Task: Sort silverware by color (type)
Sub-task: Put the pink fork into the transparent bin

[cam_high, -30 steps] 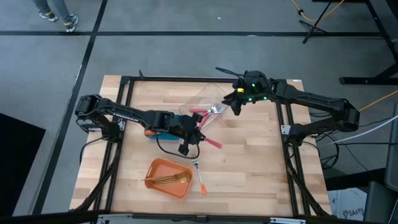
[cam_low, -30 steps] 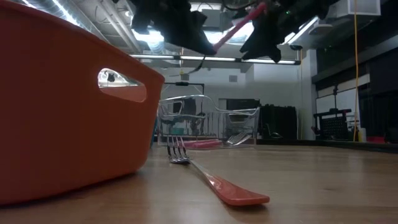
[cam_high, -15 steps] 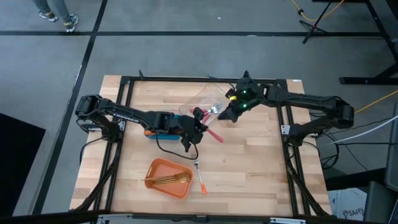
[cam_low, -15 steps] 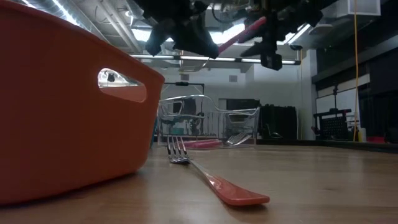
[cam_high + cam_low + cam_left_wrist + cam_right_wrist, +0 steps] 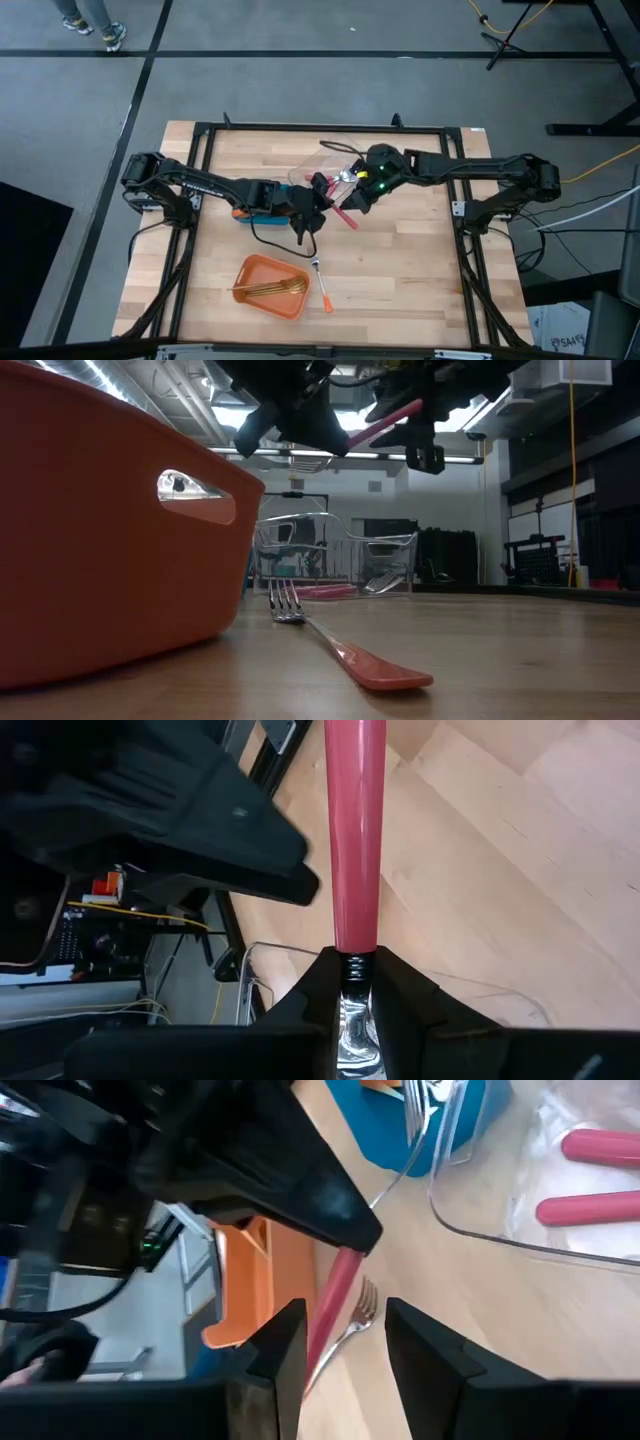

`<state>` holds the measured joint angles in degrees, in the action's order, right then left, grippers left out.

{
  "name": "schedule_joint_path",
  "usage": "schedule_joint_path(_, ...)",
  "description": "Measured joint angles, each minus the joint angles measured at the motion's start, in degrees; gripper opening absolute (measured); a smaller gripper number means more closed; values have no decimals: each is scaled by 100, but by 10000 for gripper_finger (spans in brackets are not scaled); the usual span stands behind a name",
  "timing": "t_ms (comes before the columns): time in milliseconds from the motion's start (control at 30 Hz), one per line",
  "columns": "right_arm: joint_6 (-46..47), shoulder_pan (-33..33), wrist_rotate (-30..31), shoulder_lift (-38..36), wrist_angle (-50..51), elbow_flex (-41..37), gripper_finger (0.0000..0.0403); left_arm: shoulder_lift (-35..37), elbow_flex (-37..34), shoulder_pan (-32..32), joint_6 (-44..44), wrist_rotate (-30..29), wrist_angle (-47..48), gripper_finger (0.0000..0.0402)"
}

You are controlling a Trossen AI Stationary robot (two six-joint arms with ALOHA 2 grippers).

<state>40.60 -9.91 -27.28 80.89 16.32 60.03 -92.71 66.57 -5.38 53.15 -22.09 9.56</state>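
My left gripper (image 5: 318, 200) hangs over the table's middle, shut on a pink-handled fork (image 5: 340, 212). The pink handle (image 5: 355, 830) sticks out toward my right gripper (image 5: 353, 198). My right gripper (image 5: 345, 1330) is open, with one finger on each side of the handle's free end (image 5: 335, 1305). I see no touch there. An orange-handled fork (image 5: 322, 283) lies flat on the table. Gold forks lie in the orange container (image 5: 250, 290). Pink-handled forks (image 5: 590, 1180) lie in the clear container (image 5: 325, 158). My left gripper pinches the fork between its two fingers at the metal neck (image 5: 356, 985), just behind the pink handle. The fork runs along the fingers and its tine end is hidden between them. The fork is lifted clear of the table, its handle pointing out past the fingertips.
A blue container (image 5: 262, 217) stands under my left arm and holds silverware (image 5: 412, 1100). The orange container's wall (image 5: 100, 530) fills the left of the low view. Bare wood lies toward the table's near right. A person's feet (image 5: 95, 28) show on the floor beyond the far left corner.
My right gripper has moved toward the table's near edge and a little down, rolling as it came, until its fingers stand around the pink handle. My left gripper has stayed in place but rolled its wrist, swinging the held fork's handle a little toward the far edge.
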Motion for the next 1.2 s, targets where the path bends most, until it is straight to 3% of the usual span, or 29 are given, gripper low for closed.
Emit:
schedule_joint_path(367,-28,485,519,121,-33,0,129,0,-2,-1,15,11,4,34)
schedule_joint_path(767,-31,856,615,168,-22,0,126,0,-2,0,11,-1,-2,34)
schedule_joint_path(1200,14,835,747,185,204,-20,12,11,-2,-5,11,-16,18,34)
